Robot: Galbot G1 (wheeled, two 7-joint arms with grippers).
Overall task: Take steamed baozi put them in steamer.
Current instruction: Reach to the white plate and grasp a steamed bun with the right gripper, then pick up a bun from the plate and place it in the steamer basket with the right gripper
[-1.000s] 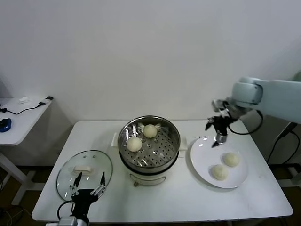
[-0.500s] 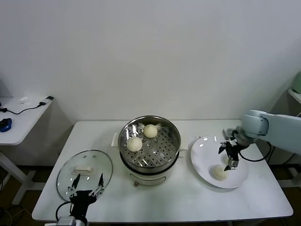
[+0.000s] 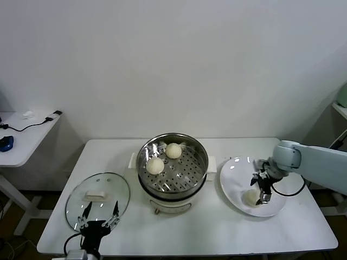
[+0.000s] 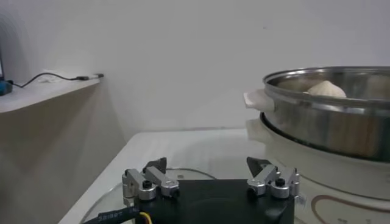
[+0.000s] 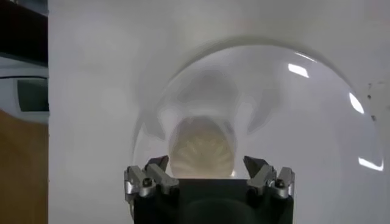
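Bun between right gripper fingers, wrist-view only.

Right arm: reaches in from the robot's right, forearm angled inward and downward, wrist bent down.
Right end effector: low and pointing down, fingers spread wide, one on each side, nothing clamped between them.
Left arm: parked at the near left, only its wrist showing.
Left end effector: pointing forward, fingers spread wide, empty.
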